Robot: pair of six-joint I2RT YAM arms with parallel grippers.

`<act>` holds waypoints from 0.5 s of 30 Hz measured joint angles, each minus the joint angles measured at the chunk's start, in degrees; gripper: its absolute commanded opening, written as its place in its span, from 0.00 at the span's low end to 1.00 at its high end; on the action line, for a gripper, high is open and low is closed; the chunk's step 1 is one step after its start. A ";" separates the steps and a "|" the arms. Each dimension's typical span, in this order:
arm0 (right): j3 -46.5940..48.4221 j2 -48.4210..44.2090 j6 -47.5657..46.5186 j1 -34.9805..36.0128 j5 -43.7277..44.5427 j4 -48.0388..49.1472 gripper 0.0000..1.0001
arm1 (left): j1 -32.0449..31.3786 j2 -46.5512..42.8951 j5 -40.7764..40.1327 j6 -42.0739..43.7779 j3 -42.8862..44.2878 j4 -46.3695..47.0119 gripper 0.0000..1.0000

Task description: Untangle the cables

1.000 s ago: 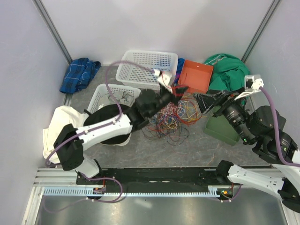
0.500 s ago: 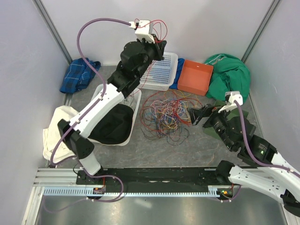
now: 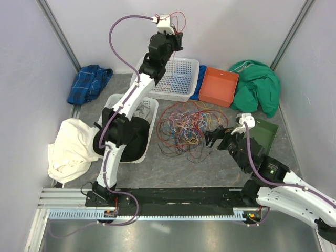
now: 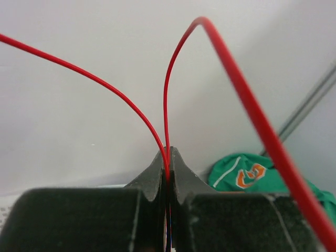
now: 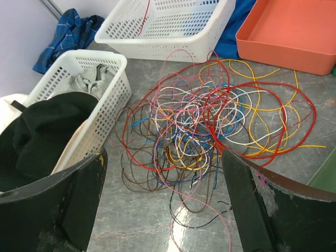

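Observation:
The cables [image 3: 186,126] lie as a loose many-coloured tangle on the grey table; in the right wrist view the cables [image 5: 210,121] spread just beyond my fingers. My left gripper [image 3: 177,38] is raised high at the back, over the large white basket [image 3: 184,79]. It is shut on one red cable [image 4: 164,105], whose strands rise from the pinched fingertips and loop overhead. My right gripper [image 3: 212,139] hovers well above the table at the tangle's right edge. In its own view the right gripper [image 5: 163,205] stands open and holds nothing.
A small white basket [image 3: 118,102] with a black hat [image 3: 126,139] stands left of the tangle. An orange tray [image 3: 220,84] and green garment [image 3: 257,84] are at the back right, a green bin [image 3: 265,134] on the right. Blue cloth [image 3: 89,81] and white cloth [image 3: 68,149] lie left.
My left arm has swung up from the tangle to high over the back basket, drawing the red cable with it. My right gripper has opened wider and moved left toward the tangle.

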 measured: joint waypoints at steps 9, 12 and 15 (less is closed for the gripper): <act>-2.49 4.22 -0.46 0.00 -0.09 3.82 0.98 | 7.76 9.27 3.19 -9.07 6.01 -1.36 0.99; -2.49 5.20 -0.46 0.00 -0.13 4.39 0.98 | 8.76 9.64 4.81 -11.67 6.32 -5.25 1.00; -2.49 5.16 -0.46 0.00 -0.09 4.57 0.98 | 8.83 9.53 5.90 -14.27 6.95 -9.73 1.00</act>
